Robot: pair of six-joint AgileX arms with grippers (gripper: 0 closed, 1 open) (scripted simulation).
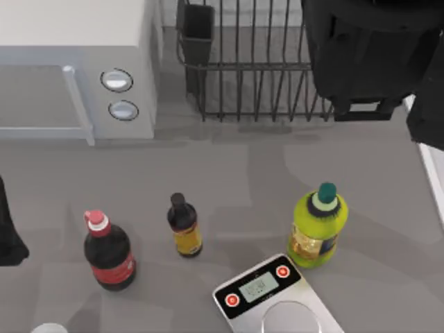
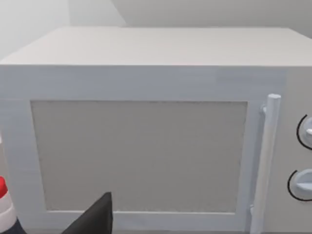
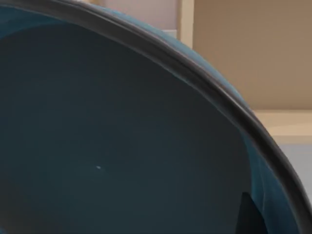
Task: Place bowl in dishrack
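My right arm hangs over the right end of the large black wire dishrack (image 1: pixel 253 76) at the back of the grey desk (image 1: pixel 243 180). The round dark teal-blue bowl (image 3: pixel 122 146) sits close against my right wrist camera, apparently held by my right gripper, though its grip is hidden. My left arm waits at the desk's left edge, facing the white microwave (image 2: pixel 146 131).
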